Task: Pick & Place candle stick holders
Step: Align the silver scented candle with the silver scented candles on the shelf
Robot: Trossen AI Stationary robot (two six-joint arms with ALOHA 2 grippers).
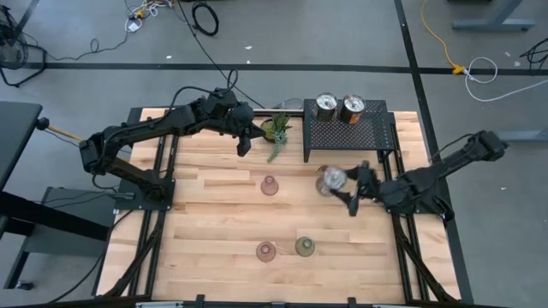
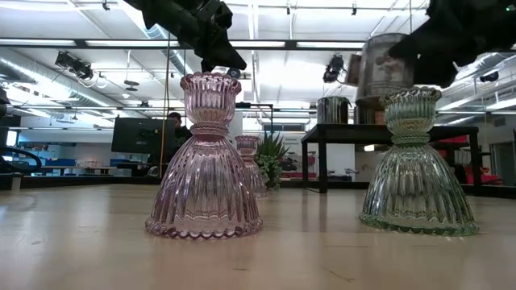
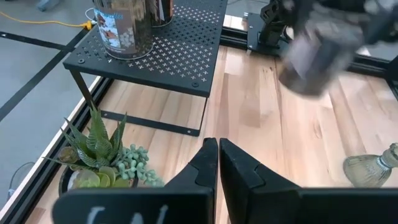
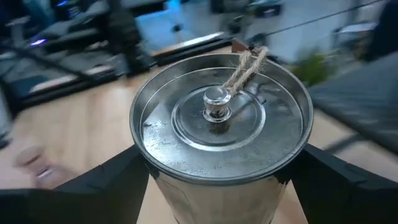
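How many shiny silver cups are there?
3: two silver cups stand on the black mesh rack; the third silver cup is held in the right gripper.

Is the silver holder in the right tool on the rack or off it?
Off it: the silver holder is held by the right tool over bare table, beside the rack.

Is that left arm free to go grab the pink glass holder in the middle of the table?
Probably yes. The left gripper hangs empty, fingers together, near the plant; bare wood lies between it and the pink holder.
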